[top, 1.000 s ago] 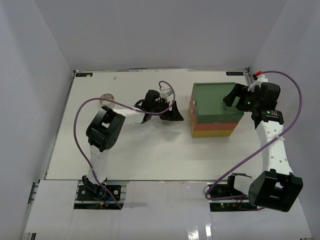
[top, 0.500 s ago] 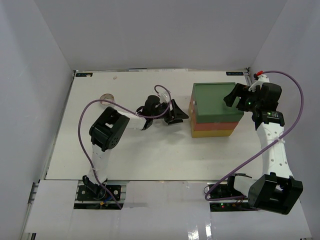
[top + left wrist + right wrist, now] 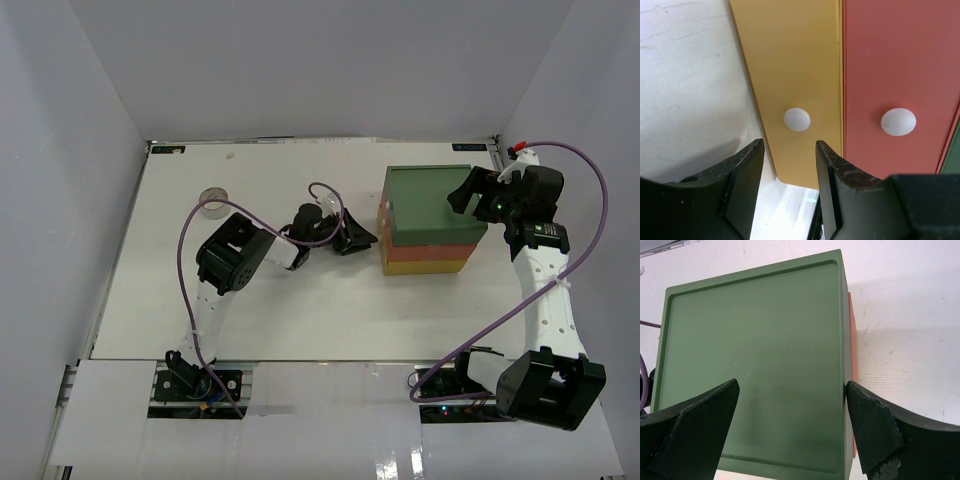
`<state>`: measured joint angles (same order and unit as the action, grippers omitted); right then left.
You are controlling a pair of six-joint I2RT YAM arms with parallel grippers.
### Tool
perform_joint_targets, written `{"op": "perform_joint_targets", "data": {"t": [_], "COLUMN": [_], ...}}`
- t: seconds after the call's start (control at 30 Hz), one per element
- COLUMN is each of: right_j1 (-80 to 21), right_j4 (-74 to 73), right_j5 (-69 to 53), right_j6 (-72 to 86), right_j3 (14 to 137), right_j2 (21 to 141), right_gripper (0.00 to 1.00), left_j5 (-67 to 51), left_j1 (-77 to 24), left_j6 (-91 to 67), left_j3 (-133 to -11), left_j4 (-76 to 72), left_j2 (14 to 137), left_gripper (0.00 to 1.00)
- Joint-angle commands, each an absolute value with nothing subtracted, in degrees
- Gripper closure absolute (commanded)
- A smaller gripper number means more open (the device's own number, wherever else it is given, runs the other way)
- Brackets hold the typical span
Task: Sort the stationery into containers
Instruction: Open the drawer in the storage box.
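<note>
The drawer stack (image 3: 430, 215) stands on the table between the two grippers, with all three drawers shut as far as the views show. A tape roll (image 3: 212, 201) lies well to the stack's left, unsorted. No pens or highlighters are visible, so I cannot tell how much is already stowed.

The stack is boxy, matte plastic. Its flat green top (image 3: 755, 360) has a raised rim. The orange-red front (image 3: 890, 60) and yellow front (image 3: 790, 55) each carry a round white knob (image 3: 797, 119).

The left gripper (image 3: 789, 143), jaws apart and empty, faces the yellow front's knob, probably to pull that drawer open. The right gripper (image 3: 792, 387), jaws wide apart, hovers over the green top. The table (image 3: 300, 310) is white and faintly scuffed.
</note>
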<state>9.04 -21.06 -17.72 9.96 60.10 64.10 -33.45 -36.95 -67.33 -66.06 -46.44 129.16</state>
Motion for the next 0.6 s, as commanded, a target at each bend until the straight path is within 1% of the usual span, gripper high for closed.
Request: {"op": "perform_joint_targets", "data": {"t": [0.0, 0.23, 0.57], "right_j1": [9.0, 9.0, 9.0], "right_j4": [-19.4, -19.4, -19.1], "right_j5": [-19.6, -19.4, -19.7], "right_j6": [9.8, 9.8, 9.8], "right_j3": [59.9, 60.0, 59.7], "right_j2": [62.5, 62.1, 62.1], "right_gripper": [0.07, 0.07, 0.07], "left_j5": [-32.3, -33.1, -34.1], "left_j1": [-37.3, -37.7, -37.9], "left_j6": [-66.7, -67.1, -65.8], "left_j3": [-65.9, -67.3, -69.6], "left_j4": [-51.5, -55.0, -55.7], "left_j2": [127.7, 130.4, 132.6], "left_gripper": [0.44, 0.44, 0.43]}}
